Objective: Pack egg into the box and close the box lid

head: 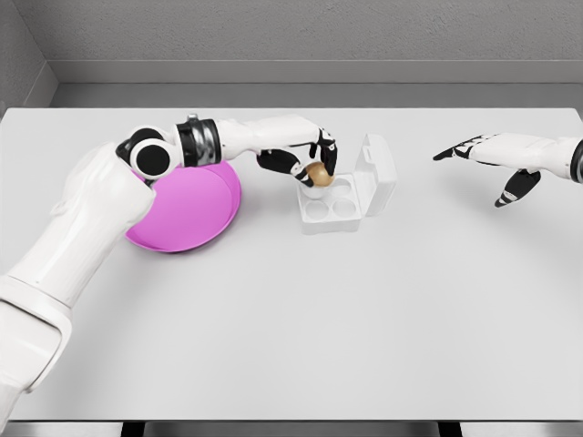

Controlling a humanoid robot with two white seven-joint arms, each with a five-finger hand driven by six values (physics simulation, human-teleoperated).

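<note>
Left hand (pixel 308 164), fingers curled on brown egg (pixel 317 173), holds it directly over rear-left cup of white egg box (pixel 342 196); contact with cup unclear. Lid (pixel 378 173) stands open. Right hand (pixel 496 164) spread, well apart.

Simulated test bench — bare white table (pixel 291 319), grey walls (pixel 273 36).

Brown egg (pixel 317 172), white box (pixel 351 193), magenta plate (pixel 196 218), white table (pixel 364 319).
</note>
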